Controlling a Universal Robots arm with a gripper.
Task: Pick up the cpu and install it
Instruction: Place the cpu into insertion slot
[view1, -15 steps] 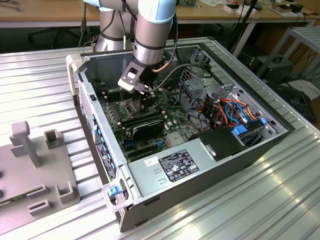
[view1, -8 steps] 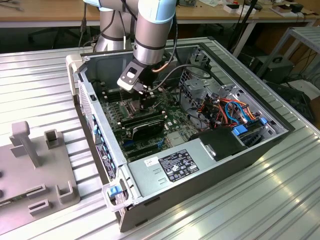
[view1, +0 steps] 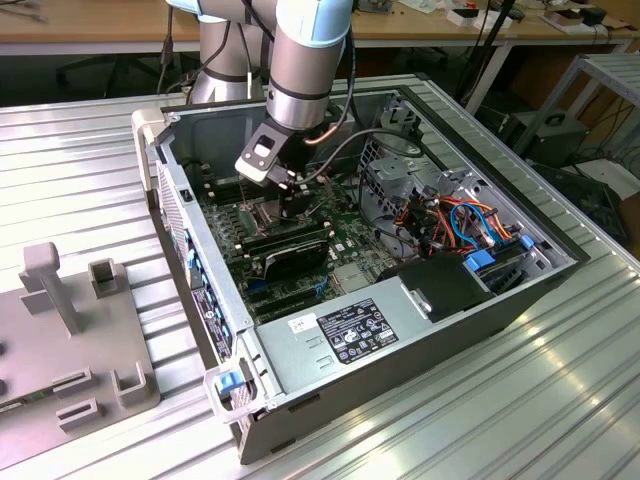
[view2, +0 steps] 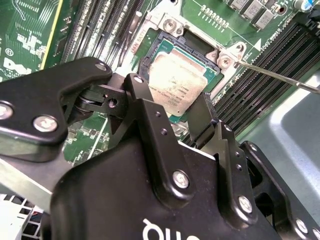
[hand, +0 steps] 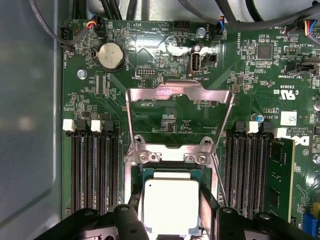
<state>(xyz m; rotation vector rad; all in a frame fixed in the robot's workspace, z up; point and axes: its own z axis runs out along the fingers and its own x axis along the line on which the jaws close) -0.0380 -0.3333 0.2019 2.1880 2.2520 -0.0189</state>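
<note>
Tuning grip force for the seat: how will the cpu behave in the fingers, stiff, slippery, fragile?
Probably stiff: the cpu is a flat, metal-topped square, showing no bend in the gripper. Likely light, since it looks thin. Gripped only by its narrow edges, it could slip or tilt under low force.

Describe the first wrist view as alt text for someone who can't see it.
The end effector grips the cpu over the socket of the green motherboard. The hinged metal frame lies flipped open beyond it, with memory slots on both sides.
</note>
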